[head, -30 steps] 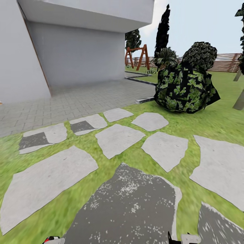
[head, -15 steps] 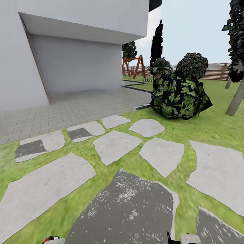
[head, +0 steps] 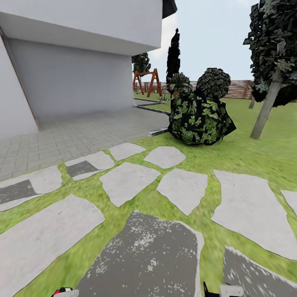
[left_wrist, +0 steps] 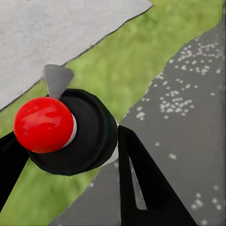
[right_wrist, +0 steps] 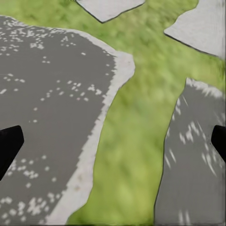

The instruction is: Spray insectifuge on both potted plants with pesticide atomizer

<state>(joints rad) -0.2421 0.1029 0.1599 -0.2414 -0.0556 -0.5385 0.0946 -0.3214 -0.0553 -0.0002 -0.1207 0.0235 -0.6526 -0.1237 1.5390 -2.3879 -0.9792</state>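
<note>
Left gripper (left_wrist: 70,150) jaws clamp the pesticide atomizer (left_wrist: 66,132), red top outward, carried ready for spraying. Right gripper (right_wrist: 113,139) jaws spread, empty, over dark stepping stones (head: 144,255) in the lawn (head: 243,152). At 1 o'clock, a leafy bush (head: 200,117); beyond, a slatted fence (head: 239,88).

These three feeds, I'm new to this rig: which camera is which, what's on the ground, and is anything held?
It is a wheeled two-armed robot in a simulated garden. The big picture comes from its head camera: lawn, pale stepping stones, a dark mottled slab, a leafy bush, a paved patio by a grey house. The other two come from cameras at the wrists. In the left one, dark fingers flank the atomizer, red top toward the camera: the jaws are shut on it. In the right one, the fingertips stand wide apart over grass, holding nothing.
</note>
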